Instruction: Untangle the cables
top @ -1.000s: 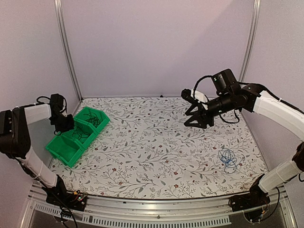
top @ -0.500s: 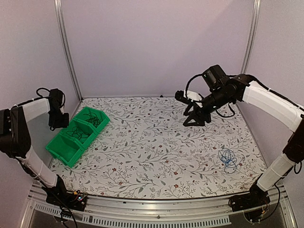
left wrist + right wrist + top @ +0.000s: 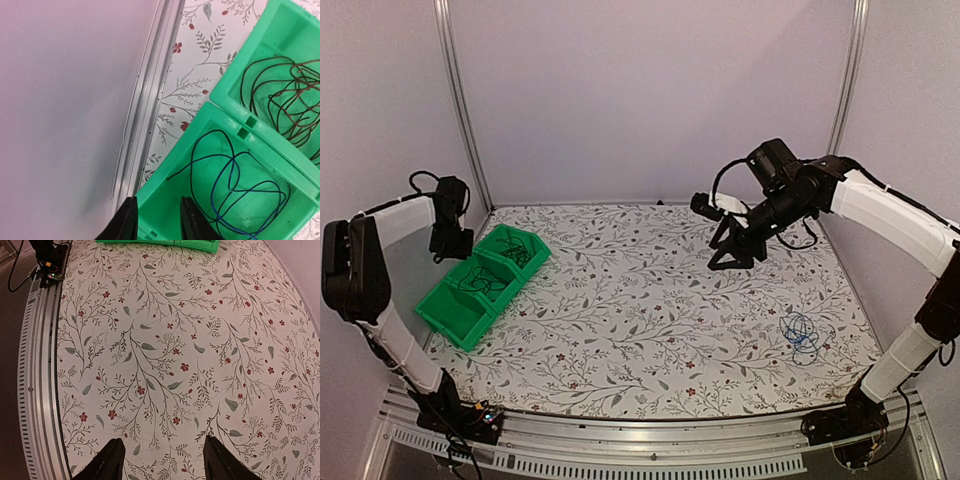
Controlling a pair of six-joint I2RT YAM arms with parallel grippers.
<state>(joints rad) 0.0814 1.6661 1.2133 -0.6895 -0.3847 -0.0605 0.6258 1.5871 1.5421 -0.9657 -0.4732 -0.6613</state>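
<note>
A bright blue cable [image 3: 800, 335] lies coiled on the table at the right. Dark cables lie in the far [image 3: 520, 250] and middle [image 3: 480, 280] compartments of the green bin [image 3: 455, 318]. In the left wrist view a brown cable [image 3: 280, 97] fills one compartment, and a black and blue cable [image 3: 235, 185] the one beside it. My left gripper [image 3: 450, 243] is open and empty, its jaws [image 3: 157, 222] above the bin's left rim [image 3: 165, 192]. My right gripper [image 3: 730, 255] is open and empty, raised above the table's back right [image 3: 162, 460].
The table carries a floral cloth [image 3: 640, 320]. A metal rail [image 3: 145, 110] and the wall run just left of the bin. The bin's edge [image 3: 165, 244] shows far off in the right wrist view, with the front rail [image 3: 40, 390] on the left.
My left gripper has shifted slightly back and up beside the bin. My right arm has turned a little; its gripper stays open above the table's back right.
</note>
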